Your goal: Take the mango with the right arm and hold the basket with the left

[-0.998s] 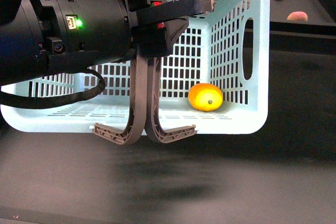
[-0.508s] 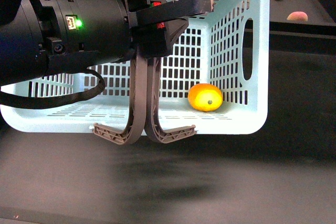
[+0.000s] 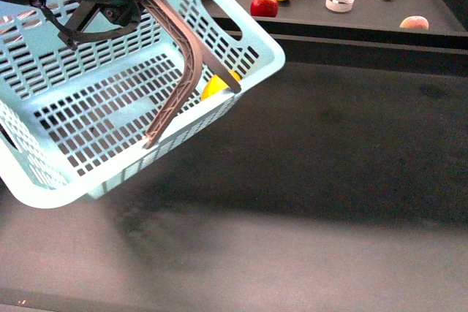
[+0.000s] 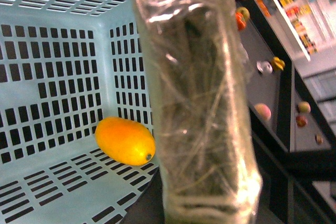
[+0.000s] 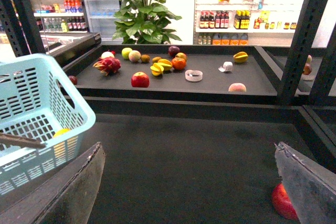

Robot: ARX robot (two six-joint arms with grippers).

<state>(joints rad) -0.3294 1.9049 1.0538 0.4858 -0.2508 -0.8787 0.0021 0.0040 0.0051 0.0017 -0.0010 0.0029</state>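
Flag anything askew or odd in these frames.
The light-blue basket is tipped steeply, hanging from the left tool, whose fingers hold its handles. The mango is still in its right front corner. Nothing spilled.

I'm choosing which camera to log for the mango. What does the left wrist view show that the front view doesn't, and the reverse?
Only the left wrist view shows the whole mango lying on the basket floor. Only the front view shows most of the tilted basket with the left gripper holding its handles, plus the red apple on the shelf. Both show the basket's slotted walls and the fruit shelf behind.
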